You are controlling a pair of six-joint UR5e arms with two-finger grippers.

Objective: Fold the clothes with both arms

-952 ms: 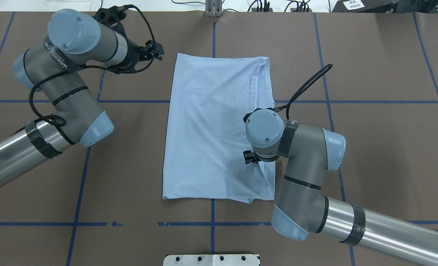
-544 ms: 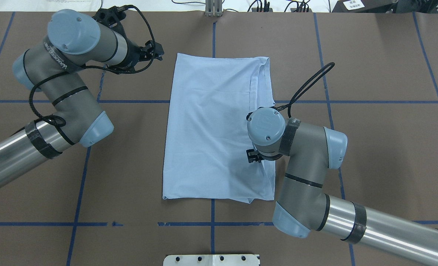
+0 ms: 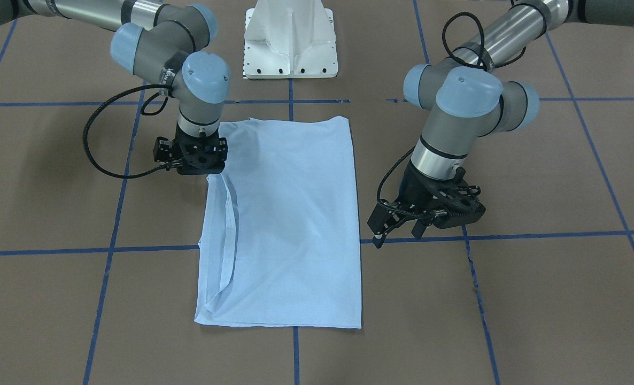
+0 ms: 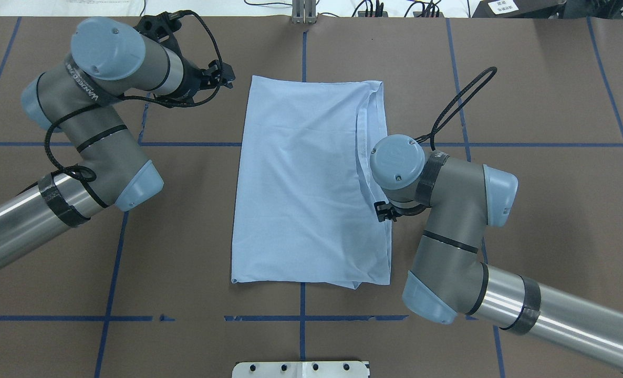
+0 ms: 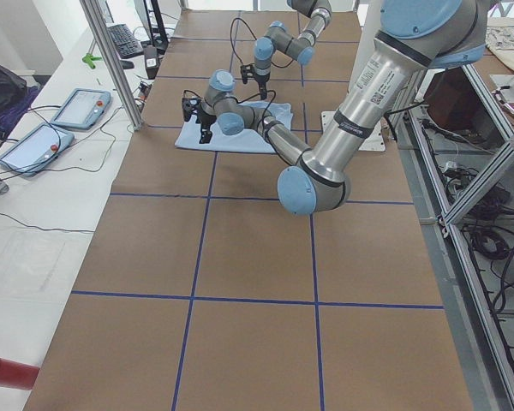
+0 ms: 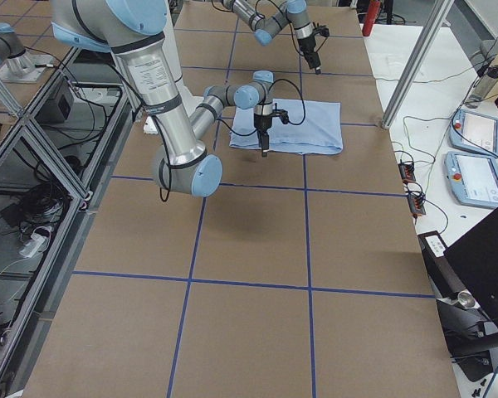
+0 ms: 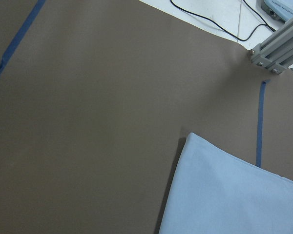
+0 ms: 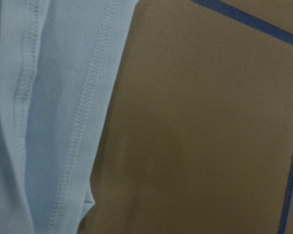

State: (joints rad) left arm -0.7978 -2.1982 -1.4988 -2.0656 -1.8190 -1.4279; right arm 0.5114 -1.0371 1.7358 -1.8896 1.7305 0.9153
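Note:
The clothes are one light blue T-shirt (image 4: 301,178), folded into a tall rectangle and lying flat on the brown table. Its doubled hems run along the side nearest my right arm (image 3: 226,214). My right gripper (image 3: 191,160) points straight down over that hemmed edge, near the shirt's middle. Its fingers are open. The right wrist view shows the stitched hems (image 8: 49,122) beside bare table. My left gripper (image 3: 397,232) hovers open beside the shirt's far corner (image 7: 234,195), holding nothing.
The white pedestal base (image 3: 290,37) stands at the robot's side of the table. Blue tape lines (image 4: 185,144) grid the brown surface. An aluminium post (image 4: 303,10) and cables sit at the far edge. Teach pendants (image 5: 34,141) lie beyond the table's far edge.
My right wrist has moved outward, off the shirt's interior to its hemmed edge, and a little farther from the robot. The left arm shifted slightly. The shirt lies as before.

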